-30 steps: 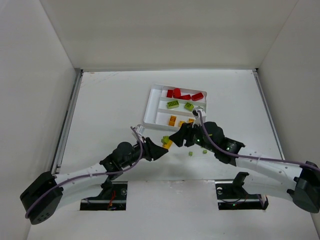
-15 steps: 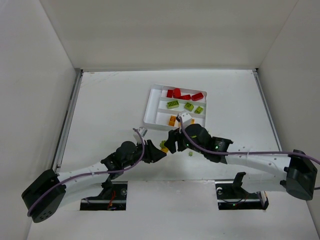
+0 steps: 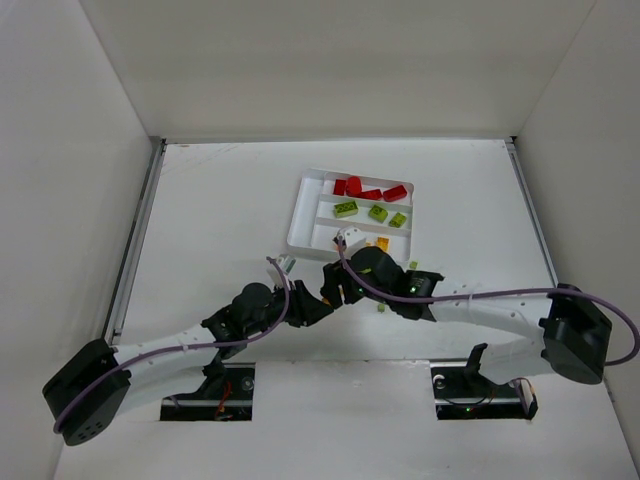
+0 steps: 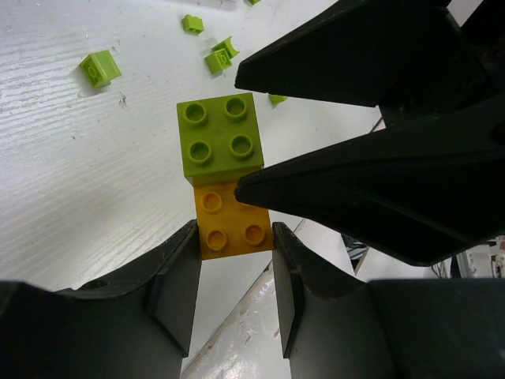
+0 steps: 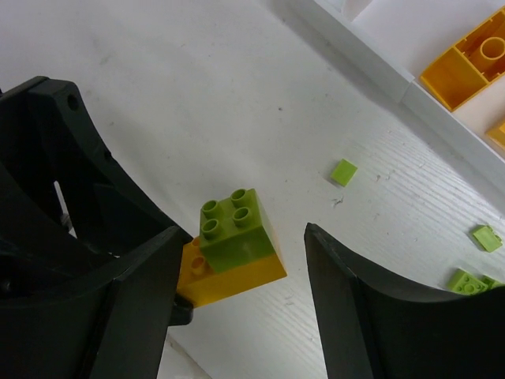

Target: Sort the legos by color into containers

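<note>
The left claw [image 4: 234, 237] is squeezing a yellow-orange brick [image 4: 230, 227] tight between its two fingers, one finger on each side. A lime green brick [image 4: 217, 138] with four studs is sticking to the far end of the yellow-orange brick, so the two are making one clump. The clump is being held over the tabletop [image 3: 220, 200], near the front edge of the white tray [image 3: 298, 215].

The right claw [image 5: 243, 234] is standing wide open, with one finger on each side of the clump. One finger is sitting very close to the yellow-orange brick, but I cannot tell if it is touching. The other finger is standing apart from the clump.

Inside the tray, red bricks [image 3: 368, 188] are lying in the far slot. Other green bricks [image 3: 376, 211] are lying in the middle slot. Other orange bricks [image 5: 461, 71] are lying in the near slot.

A few tiny green pieces [image 4: 100, 68] are lying loose on the tabletop, close to the two claws
</note>
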Controlling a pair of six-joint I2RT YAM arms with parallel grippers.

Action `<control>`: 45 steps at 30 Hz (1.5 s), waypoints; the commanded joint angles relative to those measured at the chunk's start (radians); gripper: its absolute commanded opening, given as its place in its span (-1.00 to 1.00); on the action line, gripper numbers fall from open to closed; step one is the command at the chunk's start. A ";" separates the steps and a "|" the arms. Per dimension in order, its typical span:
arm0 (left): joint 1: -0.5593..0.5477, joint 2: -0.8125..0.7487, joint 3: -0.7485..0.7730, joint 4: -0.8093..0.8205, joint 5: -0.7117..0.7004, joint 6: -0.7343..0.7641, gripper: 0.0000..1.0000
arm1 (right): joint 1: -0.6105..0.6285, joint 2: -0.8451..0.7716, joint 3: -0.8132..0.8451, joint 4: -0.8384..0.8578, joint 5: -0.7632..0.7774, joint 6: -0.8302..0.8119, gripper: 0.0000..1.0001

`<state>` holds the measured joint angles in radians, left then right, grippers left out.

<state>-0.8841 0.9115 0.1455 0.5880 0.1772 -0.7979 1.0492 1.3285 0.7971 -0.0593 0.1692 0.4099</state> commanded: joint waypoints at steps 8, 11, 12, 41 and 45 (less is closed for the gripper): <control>0.000 -0.031 0.032 0.026 0.022 0.017 -0.71 | 0.008 0.051 0.070 0.026 0.013 -0.028 0.00; -0.002 -0.028 0.032 0.026 0.022 0.019 -0.71 | 0.008 0.060 0.077 0.016 0.015 -0.033 -0.25; -0.002 -0.026 0.032 0.026 0.022 0.019 -0.71 | 0.008 0.060 0.077 0.015 0.018 -0.033 -0.32; -0.006 0.001 0.022 0.068 -0.053 0.025 -0.73 | -0.472 0.250 0.209 0.217 -0.021 0.271 -0.50; 0.003 -0.016 0.011 0.068 -0.082 0.022 -0.73 | -0.492 0.382 0.324 0.204 -0.023 0.253 -0.49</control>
<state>-0.8894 0.9260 0.1631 0.6094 0.1219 -0.7826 0.5652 1.6600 1.0237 0.0978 0.1265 0.6876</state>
